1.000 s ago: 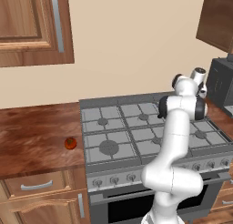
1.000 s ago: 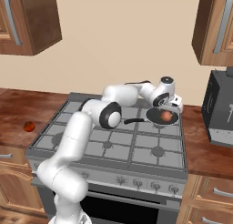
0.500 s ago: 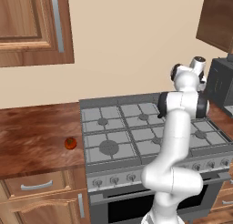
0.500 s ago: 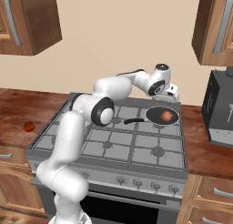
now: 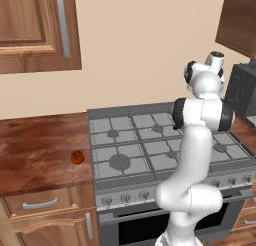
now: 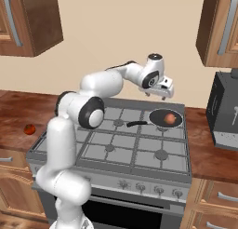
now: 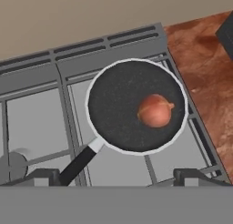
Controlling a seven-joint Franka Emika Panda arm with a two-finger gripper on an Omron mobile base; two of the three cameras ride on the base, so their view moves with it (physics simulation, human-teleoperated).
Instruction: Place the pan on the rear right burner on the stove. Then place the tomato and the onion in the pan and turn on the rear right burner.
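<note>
The gripper (image 6: pixel 162 93) hangs released, its two dark fingertips (image 7: pixel 45 176) spread wide apart, holding nothing. Directly below it sits the small round black frying pan (image 7: pixel 136 105) on the rear right burner of the wide grey steel stove (image 6: pixel 116 149), with the pale tan-pink onion (image 7: pixel 155 110) inside. Far off to the gripper's left, the small red-orange tomato (image 5: pixel 77 157) rests on the brown wooden counter (image 5: pixel 35 155).

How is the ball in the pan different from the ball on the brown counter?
The onion lies inside the pan at the stove's rear right corner; the tomato sits alone on the wooden counter left of the stove. The onion is paler, tan-pink, with a small pointed tip; the tomato is redder with a dark spot on top. Both are small round balls, much smaller than the pan, and the gripper touches neither.
</note>
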